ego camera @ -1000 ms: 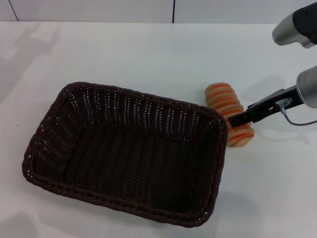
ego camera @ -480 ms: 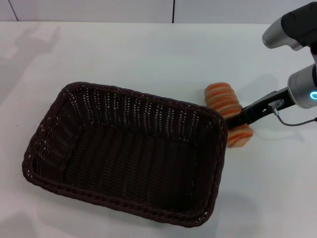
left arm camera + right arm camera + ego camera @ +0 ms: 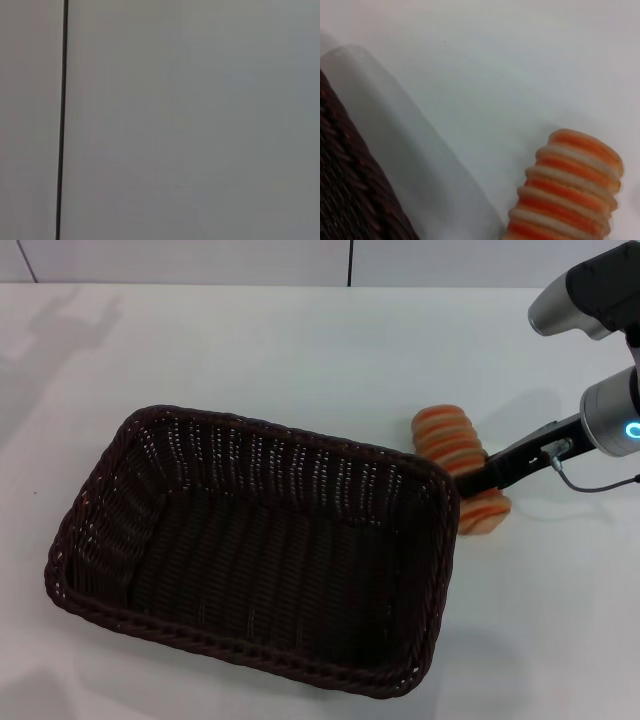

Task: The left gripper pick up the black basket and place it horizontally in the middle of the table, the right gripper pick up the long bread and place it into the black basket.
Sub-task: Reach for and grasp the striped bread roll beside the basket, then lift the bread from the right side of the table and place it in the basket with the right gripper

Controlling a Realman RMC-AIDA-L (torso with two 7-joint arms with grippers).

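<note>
Beside woven black basket (image 3: 250,550): ridged long bread (image 3: 462,470).

A pale wall (image 3: 200,260) is seen as a narrow band along the top edge of the head view. It is divided by a dark vertical seam (image 3: 350,262) just right of centre, and a second, slanted seam (image 3: 27,262) is seen at the upper left corner. The left wrist view is filled by a plain grey surface (image 3: 190,120), crossed near its left edge by a thin dark line (image 3: 62,120).

Head camera looks down; right wrist closes on the long bread (image 3: 462,472) (shared).
</note>
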